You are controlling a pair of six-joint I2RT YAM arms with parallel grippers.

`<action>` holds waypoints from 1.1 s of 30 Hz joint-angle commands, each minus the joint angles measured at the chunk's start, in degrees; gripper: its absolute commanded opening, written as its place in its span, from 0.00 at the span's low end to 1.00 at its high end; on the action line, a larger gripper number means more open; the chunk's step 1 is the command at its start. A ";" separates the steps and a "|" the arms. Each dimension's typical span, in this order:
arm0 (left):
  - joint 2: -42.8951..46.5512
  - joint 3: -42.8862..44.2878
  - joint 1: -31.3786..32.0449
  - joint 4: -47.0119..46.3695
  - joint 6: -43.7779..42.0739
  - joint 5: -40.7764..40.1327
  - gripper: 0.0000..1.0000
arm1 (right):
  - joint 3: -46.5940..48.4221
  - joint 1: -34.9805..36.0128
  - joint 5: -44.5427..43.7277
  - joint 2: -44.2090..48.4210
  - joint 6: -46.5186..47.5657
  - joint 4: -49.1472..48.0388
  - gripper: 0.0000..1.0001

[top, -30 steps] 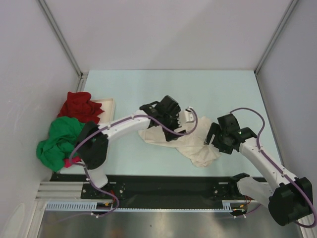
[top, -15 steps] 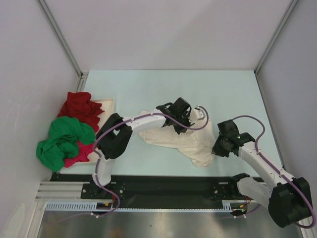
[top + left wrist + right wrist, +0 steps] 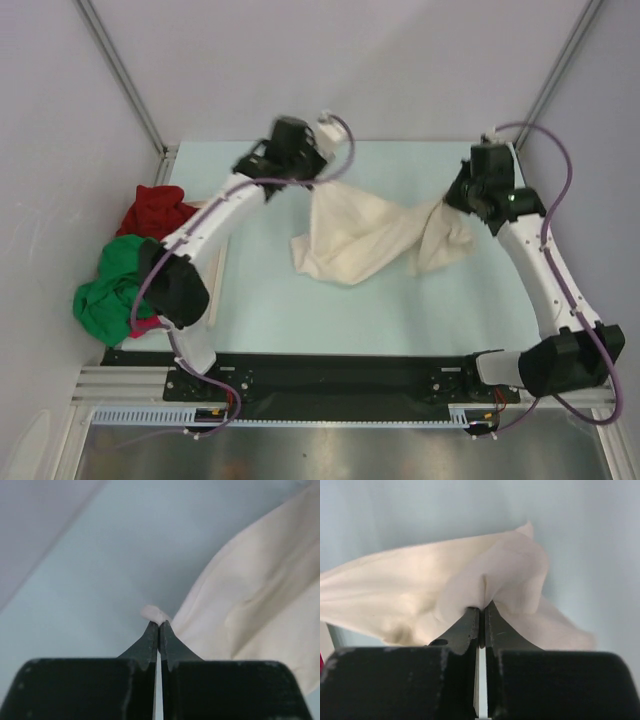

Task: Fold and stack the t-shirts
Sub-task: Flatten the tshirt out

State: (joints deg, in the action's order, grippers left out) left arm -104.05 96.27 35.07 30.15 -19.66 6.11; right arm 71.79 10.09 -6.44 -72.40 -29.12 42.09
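Note:
The cream-white t-shirt (image 3: 355,235) hangs stretched between both arms over the middle of the table, its lower part still resting on the surface. My left gripper (image 3: 322,178) is shut on one pinched edge of it (image 3: 156,614) at the back left. My right gripper (image 3: 452,200) is shut on a fold of the same shirt (image 3: 485,587) at the back right. At the left edge lie the dark red t-shirt (image 3: 155,212), the bright green t-shirt (image 3: 110,288) and a sliver of the magenta-pink t-shirt (image 3: 145,325).
A flat white tray (image 3: 216,280) lies at the left under the coloured shirts, partly hidden by the left arm. Grey walls with metal corner posts (image 3: 125,80) close in the back and sides. Pale blue table surface (image 3: 400,310) shows in front of the cream shirt.
Both grippers closed on the cream-white shirt, then lifted it and pulled apart toward the back corners, spreading the cloth. The left arm now covers part of the tray.

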 commanded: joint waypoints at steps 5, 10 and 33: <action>12.99 19.56 -21.52 7.02 2.26 -1.19 0.00 | 35.92 -2.09 -4.20 -9.33 14.88 0.18 0.00; 21.68 13.53 -26.63 7.47 1.21 1.09 0.00 | 29.58 -2.09 -1.04 -3.38 16.65 -3.05 0.00; 16.70 -21.22 -26.54 -5.80 3.57 12.35 0.00 | -27.07 0.55 5.12 10.89 -2.61 -12.91 0.68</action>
State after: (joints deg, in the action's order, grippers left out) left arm -86.02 70.89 8.36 29.12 -17.37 15.27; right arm 41.74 11.38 -1.02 -61.06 -30.55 32.01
